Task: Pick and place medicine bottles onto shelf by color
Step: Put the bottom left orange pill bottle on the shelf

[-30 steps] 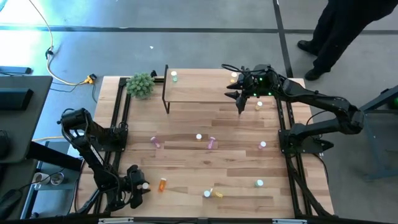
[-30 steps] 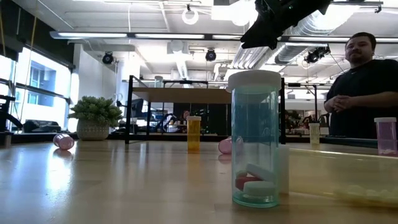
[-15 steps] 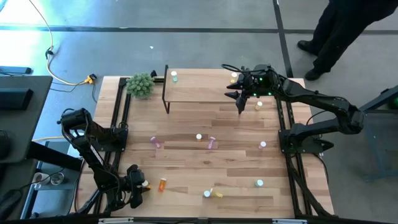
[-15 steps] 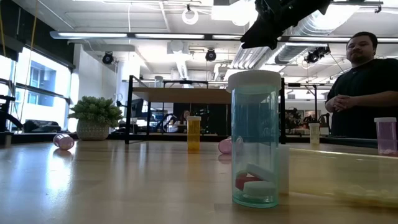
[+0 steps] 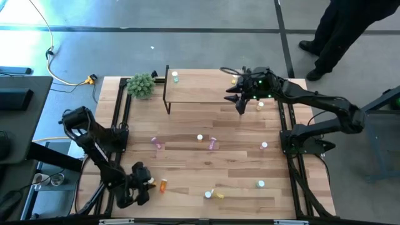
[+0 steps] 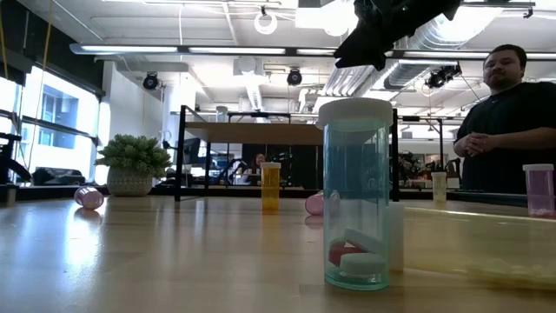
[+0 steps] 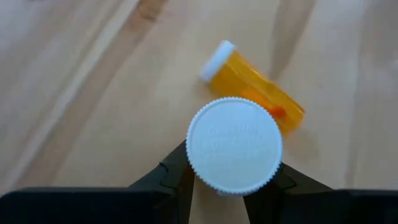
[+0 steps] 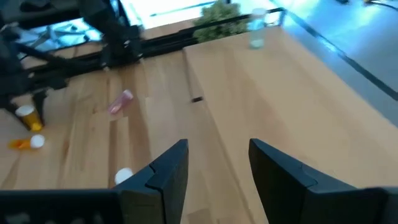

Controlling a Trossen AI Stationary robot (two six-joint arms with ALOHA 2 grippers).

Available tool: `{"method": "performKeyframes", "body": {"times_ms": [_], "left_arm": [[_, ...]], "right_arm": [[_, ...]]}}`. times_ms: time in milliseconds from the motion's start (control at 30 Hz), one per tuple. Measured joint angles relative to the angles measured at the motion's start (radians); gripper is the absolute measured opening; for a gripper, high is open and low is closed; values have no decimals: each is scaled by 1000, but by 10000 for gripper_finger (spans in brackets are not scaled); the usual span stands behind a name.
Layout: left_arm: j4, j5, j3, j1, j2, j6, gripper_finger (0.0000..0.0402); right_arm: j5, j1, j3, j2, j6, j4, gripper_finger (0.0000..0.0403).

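Medicine bottle (image 7: 234, 147), white cap toward the wrist camera, is sitting clamped between the fingers of the left gripper (image 5: 145, 183) at the near left corner of the table (image 5: 237, 125); its body is hidden under the cap, though the right wrist view suggests orange. Just beside it, another orange bottle (image 7: 252, 86) is lying on its side. The shelf (image 5: 200, 87) is standing far across the table, a green bottle (image 5: 175, 77) at one end. The right gripper (image 5: 240, 100) is hovering empty at the shelf's other end, jaws apart. A good lift is going straight up, clearing the lying bottle, then crossing high.
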State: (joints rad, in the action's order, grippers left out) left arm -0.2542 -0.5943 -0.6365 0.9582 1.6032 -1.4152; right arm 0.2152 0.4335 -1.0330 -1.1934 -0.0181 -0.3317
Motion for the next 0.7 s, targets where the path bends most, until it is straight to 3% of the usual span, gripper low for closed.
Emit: {"method": "performKeyframes", "body": {"times_ms": [167, 433, 700], "left_arm": [[-13, 65, 0, -94, -52, 110, 97], [-59, 73, 0, -209, -179, 277, 97], [-77, 92, 0, -381, -297, 567, 97]], "right_arm": [[2, -45, 0, -19, -16, 0, 161], [2, -108, 0, -52, -16, 1, 161], [-31, -191, 0, -89, -50, 18, 161]]}}
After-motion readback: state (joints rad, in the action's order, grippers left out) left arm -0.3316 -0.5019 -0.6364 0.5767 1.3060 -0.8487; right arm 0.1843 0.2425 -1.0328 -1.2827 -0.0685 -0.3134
